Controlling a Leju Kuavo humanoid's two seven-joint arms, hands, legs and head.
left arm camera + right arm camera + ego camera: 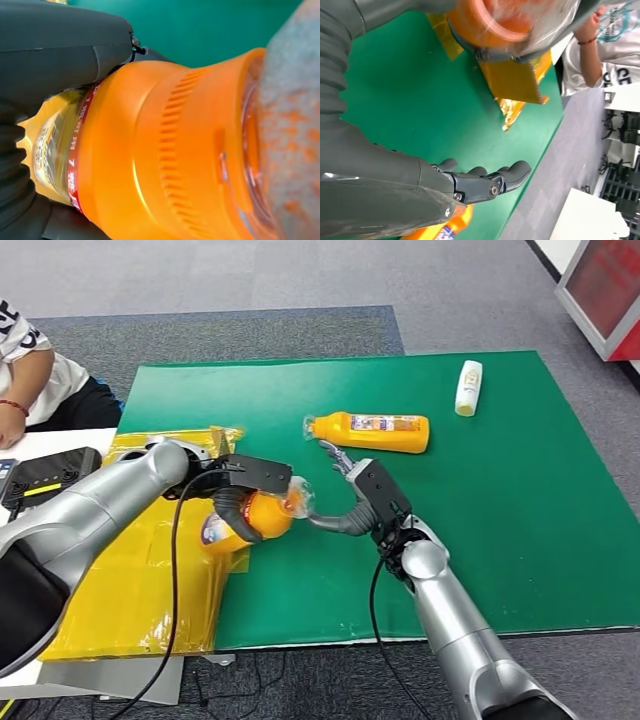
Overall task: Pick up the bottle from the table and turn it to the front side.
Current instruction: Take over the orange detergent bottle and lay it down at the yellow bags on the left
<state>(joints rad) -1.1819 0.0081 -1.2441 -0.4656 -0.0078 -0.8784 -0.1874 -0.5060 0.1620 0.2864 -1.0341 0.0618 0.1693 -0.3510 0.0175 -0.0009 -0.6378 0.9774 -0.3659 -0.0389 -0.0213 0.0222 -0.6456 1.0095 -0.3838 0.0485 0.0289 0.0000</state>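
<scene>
Grey carpet (pixel 249 280) all round, green mat (pixel 498 510) spread over the table. Left hand (pixel 240 498) clamped round an orange bottle (pixel 256 518), lifted clear of the mat at its edge, beside yellow bags (pixel 143 580), cap end toward the right hand (pixel 361 498). Right hand holding nothing, fingers (pixel 486 181) spread, thumb reaching to the cap. Second orange bottle (pixel 373 430) lying flat farther back; small white bottle (pixel 469 387) near the far edge. Person's arm (pixel 23 390) at the far left.

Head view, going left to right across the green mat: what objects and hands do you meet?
Yellow bag → left hand holding an orange bottle → right hand → white bottle.
</scene>
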